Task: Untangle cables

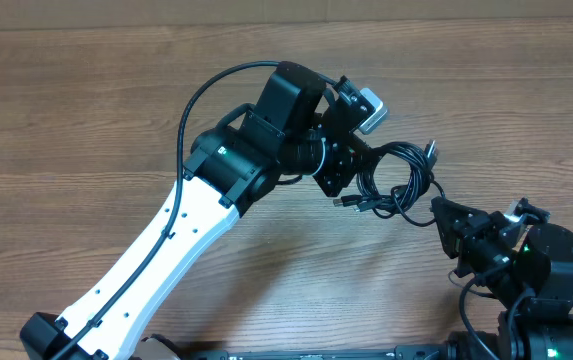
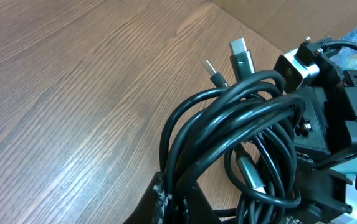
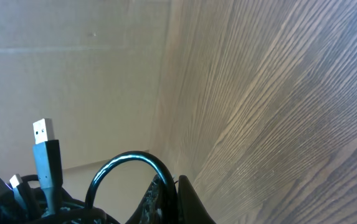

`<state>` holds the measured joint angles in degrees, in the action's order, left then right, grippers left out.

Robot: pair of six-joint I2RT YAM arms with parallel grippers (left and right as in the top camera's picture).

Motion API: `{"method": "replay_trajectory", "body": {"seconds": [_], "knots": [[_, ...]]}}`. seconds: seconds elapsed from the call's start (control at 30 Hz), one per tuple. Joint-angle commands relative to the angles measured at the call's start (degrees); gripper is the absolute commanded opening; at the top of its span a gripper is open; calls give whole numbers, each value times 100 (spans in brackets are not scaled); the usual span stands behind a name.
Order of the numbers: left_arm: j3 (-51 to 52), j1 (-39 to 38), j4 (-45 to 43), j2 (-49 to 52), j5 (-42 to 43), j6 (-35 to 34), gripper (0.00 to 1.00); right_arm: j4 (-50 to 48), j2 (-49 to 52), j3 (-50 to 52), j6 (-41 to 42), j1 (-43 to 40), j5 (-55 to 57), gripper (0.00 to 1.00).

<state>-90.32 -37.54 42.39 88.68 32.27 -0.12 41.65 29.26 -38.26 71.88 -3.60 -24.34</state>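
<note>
Overhead, left to right.

Left arm: it reaches from the near-left corner across the surface to mid-table. The left jaws are at the left edge of the cables. In the left wrist view the jaws are closed down, and several strands of the bundle run straight into them at the bottom of the frame. I read this as a grip on the cables.

Cables: one tight black coil with many overlapping loops and one strand looping free towards the right jaws. It sits right of centre, directly between the two arms. It touches the left jaws on one side and lies just beside the right jaws on the other. In the left wrist view the coil appears raised off the surface. Two plugs stick up out of its far side. In the right wrist view a USB plug stands upright at the left.

Right arm: it is at the near-right corner with its jaws pointing up-left at the lower-right rim of the coil. The right jaws are closed. A loop arcs down to the fingertip in the right wrist view, but I cannot tell whether it is pinched or only lying against the finger.

Key relation: the coil's longer span runs roughly along the line from the left jaws to the right jaws. Both arms are equally near, one at each end.

Judgement: a pull apart along this line would tighten the knot. A better next move would probably be to single out one plug end and draw it out sideways.
</note>
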Motion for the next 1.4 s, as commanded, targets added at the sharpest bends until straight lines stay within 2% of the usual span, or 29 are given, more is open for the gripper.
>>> {"method": "replay_trajectory", "body": {"seconds": [0.0,0.37,0.67,0.73,0.87,0.97,1.1,1.2,1.37], "knots": [[-20,-42,20,-140,186,-122,4,59,-2,-111,181,11,450,4],[-20,-42,107,-140,214,-118,5,76,-2,-111,380,11,588,4],[-20,-42,107,-140,-37,-164,4,765,-2,-111,372,11,361,4],[-20,-42,107,-140,-94,-166,4,778,-2,-111,286,11,114,13],[-20,-42,105,-140,-304,-280,4,778,-2,-111,289,11,-155,39],[-20,-42,114,-140,-470,-431,4,778,-2,-111,289,11,-254,48],[-20,-39,118,-140,-667,-605,4,776,-2,-111,291,11,-295,47],[-20,-42,173,-140,-1082,-890,4,763,-2,-114,291,11,-297,35],[-20,-35,201,-140,-1639,-1368,4,756,-2,-114,291,11,-297,35]]}}
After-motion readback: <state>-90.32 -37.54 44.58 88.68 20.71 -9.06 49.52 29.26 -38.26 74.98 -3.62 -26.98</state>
